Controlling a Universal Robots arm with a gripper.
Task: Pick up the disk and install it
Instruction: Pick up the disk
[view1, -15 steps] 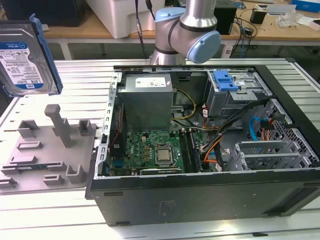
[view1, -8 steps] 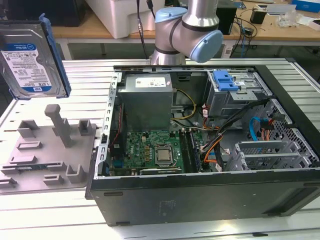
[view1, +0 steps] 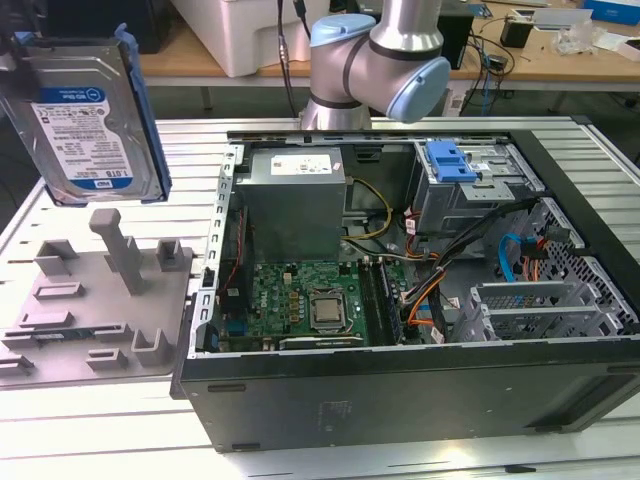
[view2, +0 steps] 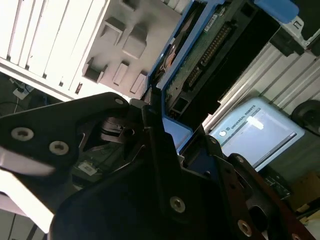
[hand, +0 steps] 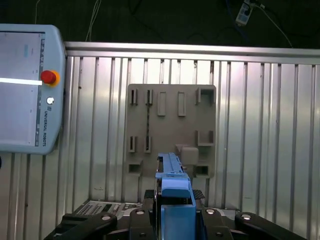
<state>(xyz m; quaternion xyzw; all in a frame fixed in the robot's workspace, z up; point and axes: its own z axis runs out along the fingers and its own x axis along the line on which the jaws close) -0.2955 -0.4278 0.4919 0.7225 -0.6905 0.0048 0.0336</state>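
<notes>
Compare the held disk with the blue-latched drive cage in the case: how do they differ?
Place: the disk hangs tilted on edge over the grey fixture plate, outside the case; the drive cage sits inside the case. Look: the disk is silver with a white-and-blue label; the drive cage is grey metal. Both carry blue plastic parts.

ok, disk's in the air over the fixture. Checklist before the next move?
1. Grip: ok. The gripper is shut on the disk by its blue bracket.
2. Clearance: ok. The disk hangs above the grey fixture plate, apart from it.
3. Access: ok. The computer case lies open, inside exposed.
4. Slot: cannot tell whether the drive cage has a free bay.
5. Path: cannot tell whether the cables block the cage; a bundle runs close beside it.
</notes>
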